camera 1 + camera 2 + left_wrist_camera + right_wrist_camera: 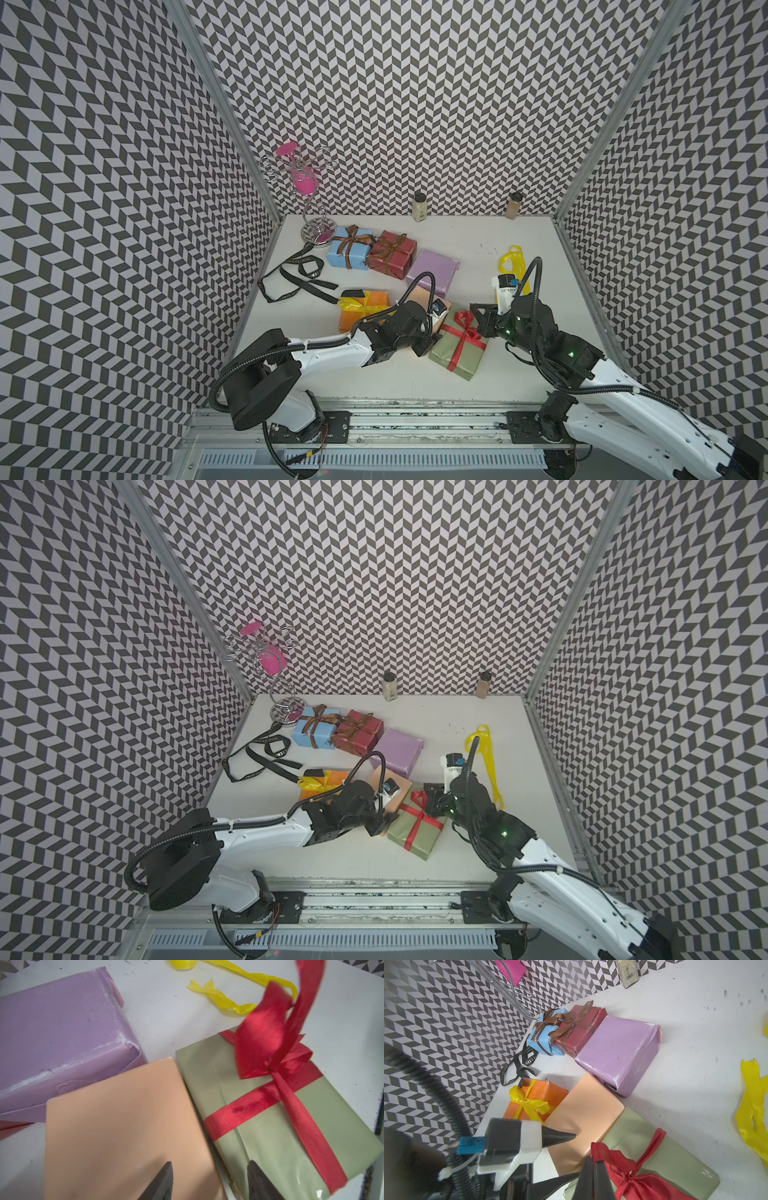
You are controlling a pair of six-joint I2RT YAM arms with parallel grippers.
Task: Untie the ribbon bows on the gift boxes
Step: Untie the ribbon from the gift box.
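Note:
The olive green gift box (455, 357) carries a red ribbon bow (268, 1043). My right gripper (593, 1160) is shut on one tail of that bow and holds it up off the box. My left gripper (210, 1164) is open, with one finger over the bare peach box (124, 1126) and the other over the olive box's edge. The bare lilac box (434, 270) lies behind them. The orange box (361, 311) has a tied yellow bow. The light blue box (348, 249) and the dark red box (392, 254) have tied brown bows.
A loose black lettered ribbon (299, 278) lies at the left, and a loose yellow ribbon (513, 262) at the right behind my right arm. Two spice jars (420, 206) (513, 205) stand at the back wall. A wire stand (318, 232) stands in the back left corner.

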